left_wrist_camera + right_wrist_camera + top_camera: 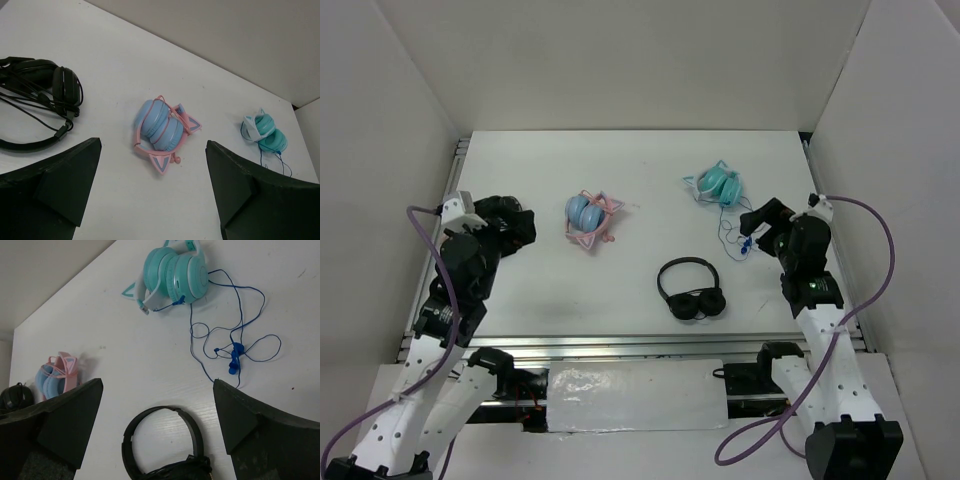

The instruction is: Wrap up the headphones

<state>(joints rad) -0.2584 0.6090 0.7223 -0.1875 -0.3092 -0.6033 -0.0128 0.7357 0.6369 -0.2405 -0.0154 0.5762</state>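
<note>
- The right end effector (157,385) stood with its jaws spread wide and nothing between them, above the worktop (640,160). The left end effector (515,225) was spread and empty too, well apart from the task's thing.
- The black headphones (160,440) lay just under the right end effector. A low or careless descent could have snagged their band.
- The cable (240,325) lay in loose, overlapping loops near the right end effector, with the blue plug (234,360) among them. Being thin, it could have slipped out from between the fingers. A pinch across two loops could have drawn a knot tight on the pull.
- The headphones (175,272) lay folded, cups together, at the far right of the worktop, with the cable leaving one cup. They looked light and unrestrained, so tension on the cable would probably have dragged or rolled them unless the other arm steadied them.
- A second black pair lay nearest the left end effector. A reach from that side risked taking the wrong set.
</note>
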